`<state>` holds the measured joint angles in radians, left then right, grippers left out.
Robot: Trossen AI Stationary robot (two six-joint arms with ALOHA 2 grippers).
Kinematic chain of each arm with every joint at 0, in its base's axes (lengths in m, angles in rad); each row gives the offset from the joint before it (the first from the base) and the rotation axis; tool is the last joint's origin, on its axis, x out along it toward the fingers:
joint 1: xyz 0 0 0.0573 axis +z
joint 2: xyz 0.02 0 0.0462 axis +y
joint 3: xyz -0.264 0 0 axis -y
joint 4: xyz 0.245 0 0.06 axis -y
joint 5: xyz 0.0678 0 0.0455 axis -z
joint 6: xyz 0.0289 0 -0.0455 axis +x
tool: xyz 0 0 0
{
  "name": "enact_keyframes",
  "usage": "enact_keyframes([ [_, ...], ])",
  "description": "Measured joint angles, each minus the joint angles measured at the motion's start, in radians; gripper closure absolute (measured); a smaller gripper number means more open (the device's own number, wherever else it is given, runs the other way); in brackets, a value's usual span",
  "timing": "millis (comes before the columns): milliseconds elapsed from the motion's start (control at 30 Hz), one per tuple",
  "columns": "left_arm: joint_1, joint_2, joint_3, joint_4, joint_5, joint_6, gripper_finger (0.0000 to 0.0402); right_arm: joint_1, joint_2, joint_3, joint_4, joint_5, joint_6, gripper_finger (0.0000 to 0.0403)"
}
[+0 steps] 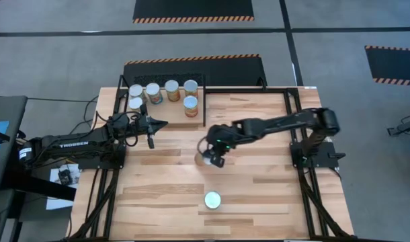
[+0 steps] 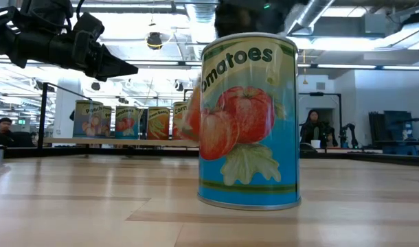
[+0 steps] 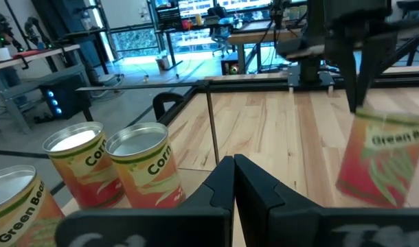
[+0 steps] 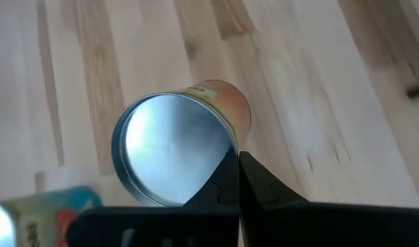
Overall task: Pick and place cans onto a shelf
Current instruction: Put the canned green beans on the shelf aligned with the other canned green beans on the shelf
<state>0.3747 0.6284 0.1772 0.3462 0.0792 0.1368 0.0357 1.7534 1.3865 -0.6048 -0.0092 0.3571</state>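
Note:
Several cans [image 1: 163, 93] stand upright on the shelf [image 1: 170, 118] at the far left. They also show in the left wrist view [image 3: 144, 165]. My left gripper [image 1: 159, 124] is shut and empty, just off the shelf's near edge. My right gripper [image 1: 217, 158] is shut at mid-table, over a Green Beans can [image 1: 203, 158] that looks tilted and blurred in the left wrist view [image 3: 382, 161]. A blue tomato can [image 1: 212, 199] stands upright nearer the front edge and fills the low view [image 2: 249, 120]. My right gripper's shut fingertips [image 4: 231, 159] meet the top rim [image 4: 227, 140] of the Green Beans can, at one side of its shiny lid. The fingers come from above, slanting down. The can leans under them, and its lower end shows in the left wrist view.
The shelf's thin black frame [image 3: 213, 123] runs between the shelf cans and the open tabletop. Bare planks [image 1: 259, 128] lie to the right of my right gripper. The right arm's base [image 1: 316, 151] stands at the table's right edge. People and desks show in the room beyond [image 2: 312, 127].

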Motion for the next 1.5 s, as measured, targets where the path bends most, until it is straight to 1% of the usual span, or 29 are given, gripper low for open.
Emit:
enact_keyframes([
  [167, 0.000, 0.000, 0.000, -0.001, 0.000, 0.000, 0.0401, -0.013, 0.118, 0.131, -0.020, -0.021, -0.101, 0.0398],
  [300, 0.000, 0.000, 0.000, -0.012, 0.002, -0.005, 0.0401, -0.020, 0.173, 0.204, -0.028, -0.021, -0.153, 0.0394],
  [433, 0.000, 0.000, 0.000, -0.021, 0.002, -0.006, 0.0401, -0.026, 0.199, 0.246, -0.031, -0.020, -0.181, 0.0384],
  [567, 0.000, 0.000, 0.000, -0.021, 0.002, -0.006, 0.0401, -0.033, 0.200, 0.249, -0.024, -0.014, -0.192, 0.0364],
  [700, 0.000, 0.000, 0.000, -0.021, 0.001, -0.006, 0.0401, -0.032, 0.200, 0.249, -0.005, 0.011, -0.227, 0.0332],
  [867, 0.000, 0.000, 0.000, -0.020, 0.002, -0.006, 0.0401, -0.032, 0.198, 0.249, 0.016, 0.010, -0.271, 0.0291],
  [933, 0.000, 0.000, 0.000, -0.020, 0.002, -0.006, 0.0401, -0.030, 0.184, 0.249, 0.004, 0.008, -0.288, 0.0280],
  [1033, 0.000, 0.000, 0.000, -0.020, 0.003, -0.006, 0.0401, -0.018, 0.136, 0.249, -0.032, 0.015, -0.329, 0.0281],
  [1133, 0.000, 0.000, 0.000, -0.022, 0.003, -0.006, 0.0401, 0.010, 0.076, 0.245, -0.058, 0.058, -0.399, 0.0305],
  [1233, 0.000, 0.000, 0.000, -0.028, 0.003, -0.012, 0.0402, 0.034, 0.008, 0.183, -0.035, 0.072, -0.463, 0.0345],
  [1333, 0.000, 0.000, 0.000, -0.037, 0.014, -0.023, 0.0402, 0.047, -0.076, 0.051, 0.077, 0.072, -0.484, 0.0387],
  [1400, 0.000, 0.000, 0.000, -0.043, 0.036, -0.032, 0.0401, 0.048, -0.135, -0.076, 0.204, 0.072, -0.488, 0.0394],
  [1500, -0.013, 0.000, 0.000, -0.042, 0.065, -0.043, 0.0401, 0.048, -0.217, -0.285, 0.442, 0.073, -0.489, 0.0382],
])
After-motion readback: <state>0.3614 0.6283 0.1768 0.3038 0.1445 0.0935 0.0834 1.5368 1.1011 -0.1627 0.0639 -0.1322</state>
